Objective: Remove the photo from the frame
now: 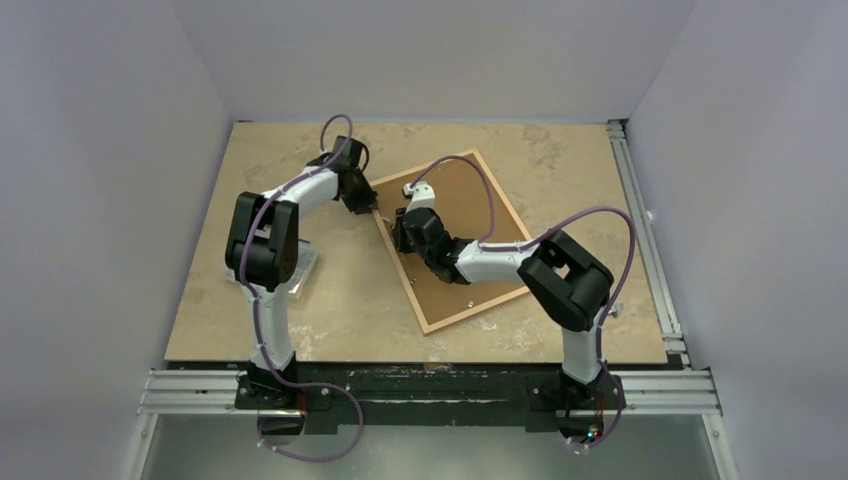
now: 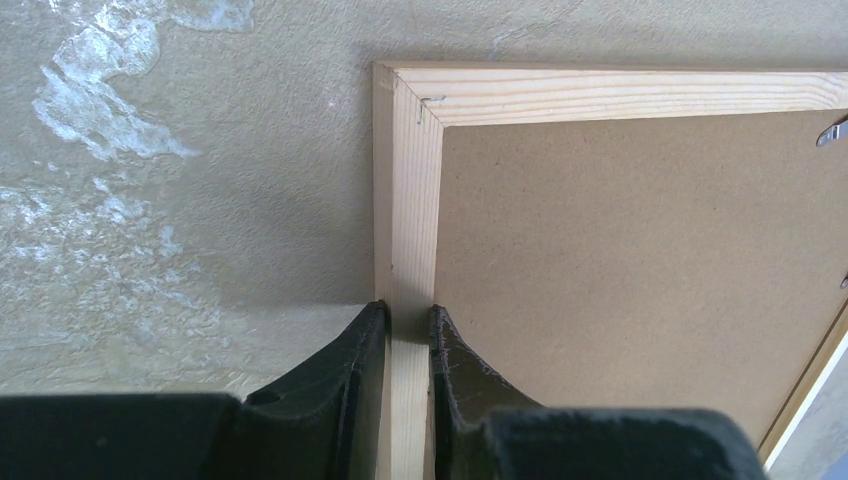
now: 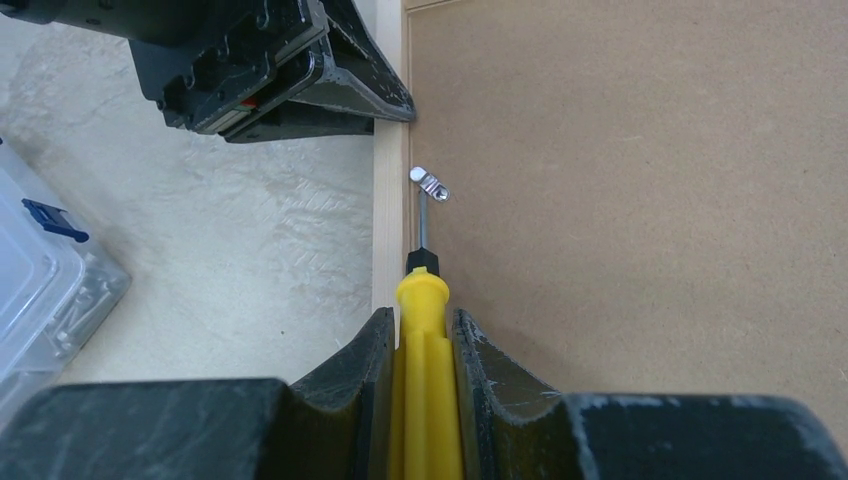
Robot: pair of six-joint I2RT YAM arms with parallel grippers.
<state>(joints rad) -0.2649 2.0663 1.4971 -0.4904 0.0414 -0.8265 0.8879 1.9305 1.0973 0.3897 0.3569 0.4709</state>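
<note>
Lying back-up near the middle of the table point(image 1: 340, 310), the frame point(image 2: 410, 200) sits skewed to the table edges. Its brown backing board point(image 2: 620, 260) is seated inside the pale wood rails. The photo cannot be seen, as the board covers the whole opening. The left gripper point(image 2: 408, 312) is set on one rail just short of a corner. One of its fingers point(image 2: 352, 355) is on the rail's outer edge and the other on the inner edge over the board, pinching the rail between them. The right gripper point(image 3: 421, 318) is clamped on the yellow handle of a screwdriver point(image 3: 425, 380), with its fingers point(image 3: 358, 365) pressed to both sides. The shaft runs along the seam between rail and board, and its tip meets a small metal clip point(image 3: 430, 184) at that seam. The left gripper's body sits just beyond this clip on the same rail. A second clip point(image 2: 832, 130) shows below the adjoining rail. A clear plastic box point(image 3: 40, 270) stands on the table, apart from the frame.
</note>
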